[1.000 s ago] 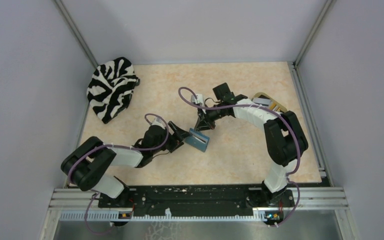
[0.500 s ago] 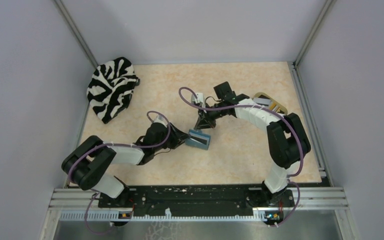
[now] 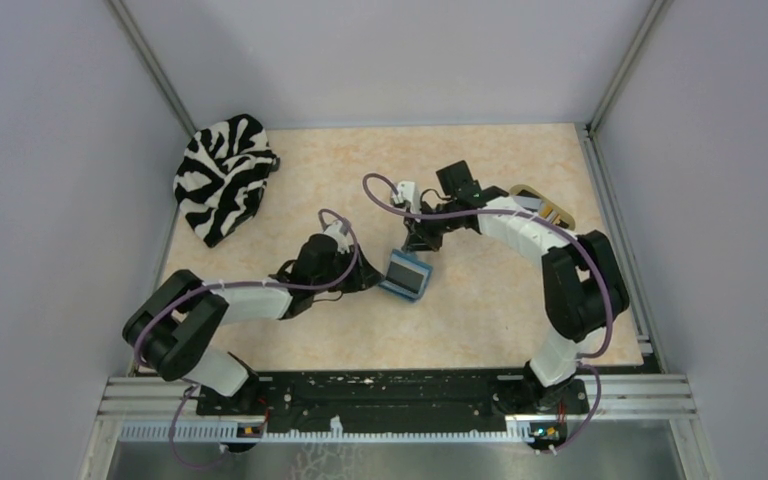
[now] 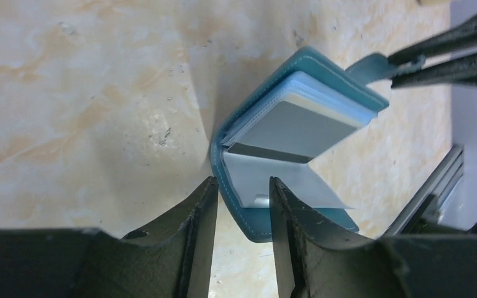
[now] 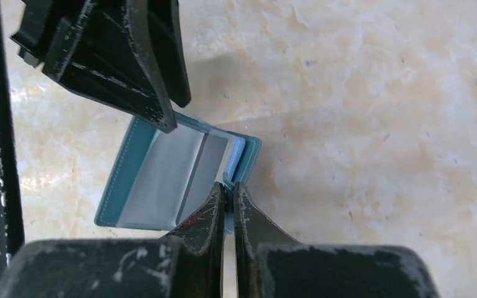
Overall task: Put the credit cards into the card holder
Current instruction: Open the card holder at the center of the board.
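One grey card (image 4: 298, 127) seemingly pocketed in open holder (image 3: 405, 275) | right end effector (image 5: 228, 189) clenched on tab (image 4: 366, 65) | left end effector (image 4: 242, 186) straddles holder edge, grip unclear | other cards seemingly in tray at right back

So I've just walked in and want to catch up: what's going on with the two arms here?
Both arms are working on the teal card holder, which stands propped open in the middle of the table. The right gripper is shut on its small snap tab, pulling one cover up. The left gripper has a finger on each side of the lower cover. Whether it really grips is hard to tell. What looks like a grey card already sits in the inner pockets.
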